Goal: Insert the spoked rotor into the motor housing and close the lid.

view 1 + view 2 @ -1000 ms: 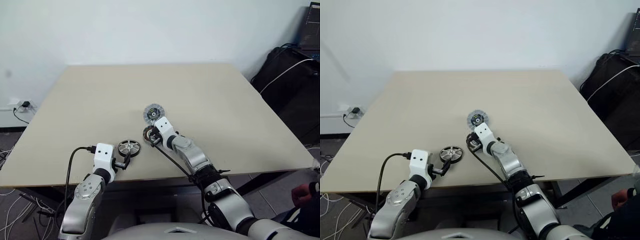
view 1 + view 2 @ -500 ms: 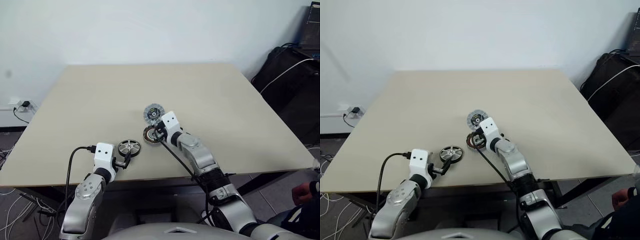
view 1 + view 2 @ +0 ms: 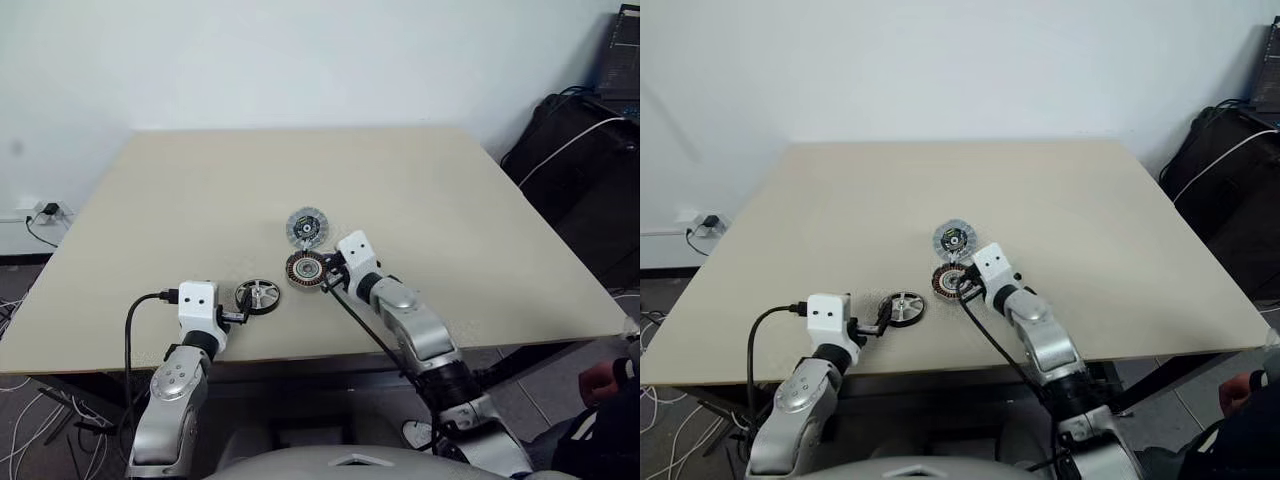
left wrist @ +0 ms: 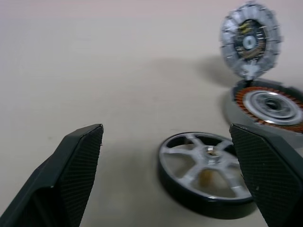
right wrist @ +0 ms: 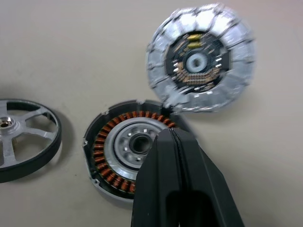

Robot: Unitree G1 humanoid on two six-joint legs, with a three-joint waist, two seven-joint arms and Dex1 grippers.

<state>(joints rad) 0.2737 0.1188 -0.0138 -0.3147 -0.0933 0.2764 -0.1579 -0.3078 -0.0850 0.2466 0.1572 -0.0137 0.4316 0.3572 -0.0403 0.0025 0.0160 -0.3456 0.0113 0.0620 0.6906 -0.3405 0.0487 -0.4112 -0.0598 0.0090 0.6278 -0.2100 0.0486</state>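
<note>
The spoked rotor (image 4: 203, 165) lies flat on the tan table, a silver wheel with a dark rim. My left gripper (image 4: 165, 130) is open, its wide-set fingers (image 4: 71, 179) standing either side of the rotor's near part, which lies closer to one finger. Just past the rotor sits the motor housing (image 5: 128, 151), face up, with copper windings around a silver centre. The lid (image 5: 201, 64) stands tilted at the housing's far edge, silvery face up. My right gripper (image 5: 171, 135) is shut and empty, its tips by the housing's right edge.
The table's front edge (image 3: 300, 355) runs close behind both wrists. Black bags and cables (image 3: 575, 150) sit off the table's right side. A person's hand (image 3: 600, 385) shows at the lower right. A socket with a plug in it is on the wall at left.
My right gripper has drawn back and to the right, rising off the motor housing, which now shows in full. The left wrist has tilted up a little; the parts have not moved.
</note>
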